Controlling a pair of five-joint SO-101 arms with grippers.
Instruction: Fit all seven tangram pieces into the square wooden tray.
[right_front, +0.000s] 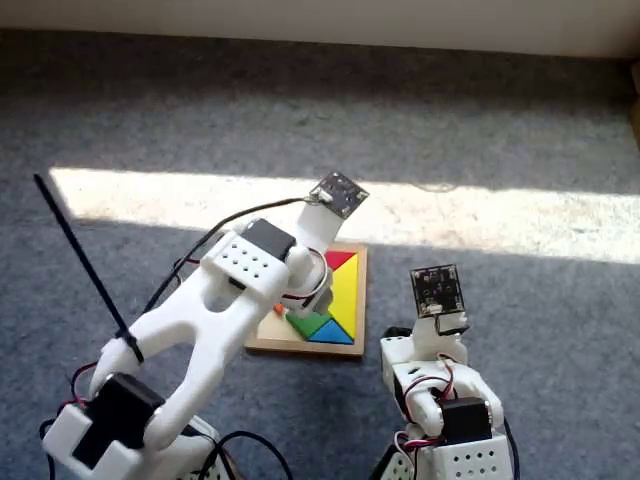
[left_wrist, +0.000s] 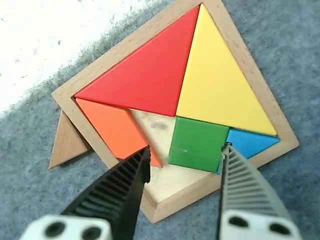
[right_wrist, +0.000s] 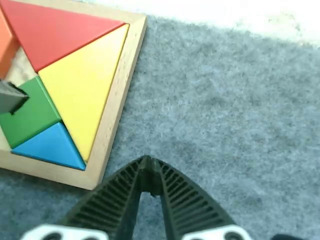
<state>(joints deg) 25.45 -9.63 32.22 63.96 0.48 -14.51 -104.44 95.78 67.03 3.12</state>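
Observation:
The square wooden tray (left_wrist: 257, 85) lies on grey carpet. In it sit a red triangle (left_wrist: 145, 75), a yellow triangle (left_wrist: 217, 85), an orange parallelogram (left_wrist: 117, 130), a green square (left_wrist: 197, 145) and a small blue triangle (left_wrist: 250, 142). Bare wood shows between the orange and green pieces. A plain wooden triangle (left_wrist: 67, 142) lies outside, against the rim. My left gripper (left_wrist: 185, 157) hangs open just above the green square. My right gripper (right_wrist: 149, 167) is shut over carpet beside the tray (right_wrist: 113, 100), holding nothing.
In the high view the left arm (right_front: 250, 270) stretches over the tray (right_front: 300, 347), and the right arm (right_front: 440, 400) is folded back to its right. A sunlit strip (right_front: 480, 215) crosses the carpet behind. A black rod (right_front: 80, 260) leans at the left.

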